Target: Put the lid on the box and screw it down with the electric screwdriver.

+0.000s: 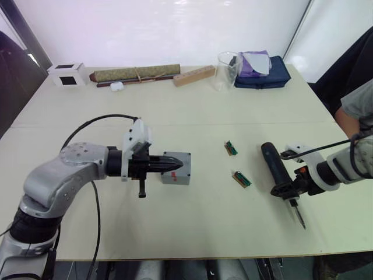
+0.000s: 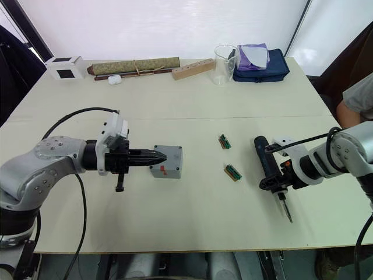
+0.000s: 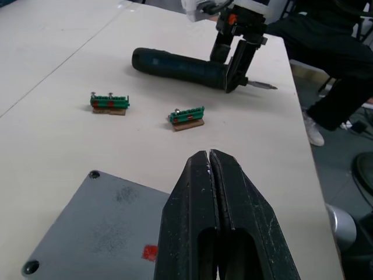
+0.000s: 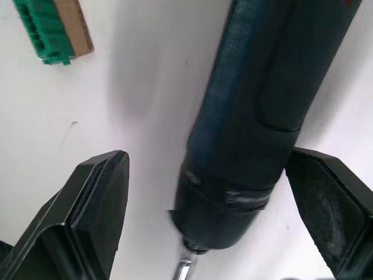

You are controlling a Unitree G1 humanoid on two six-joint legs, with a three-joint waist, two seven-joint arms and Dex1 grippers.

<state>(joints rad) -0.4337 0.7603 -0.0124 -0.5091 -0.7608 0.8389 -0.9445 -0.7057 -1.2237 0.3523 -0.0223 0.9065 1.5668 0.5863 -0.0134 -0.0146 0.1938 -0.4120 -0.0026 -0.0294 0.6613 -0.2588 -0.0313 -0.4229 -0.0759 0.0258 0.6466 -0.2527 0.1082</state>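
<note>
Your right claw (image 2: 278, 184) is spread wide, straddling the electric screwdriver (image 2: 267, 162) near its bit end, so squeeze across its long axis as it lies on the counter (image 2: 192, 221). Your left claw (image 2: 156, 156), pressed together, hovers over the lid (image 3: 93, 227).

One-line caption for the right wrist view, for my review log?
Right tool open, its fingers either side of the electric screwdriver lying on the table, a green terminal block nearby.
</note>
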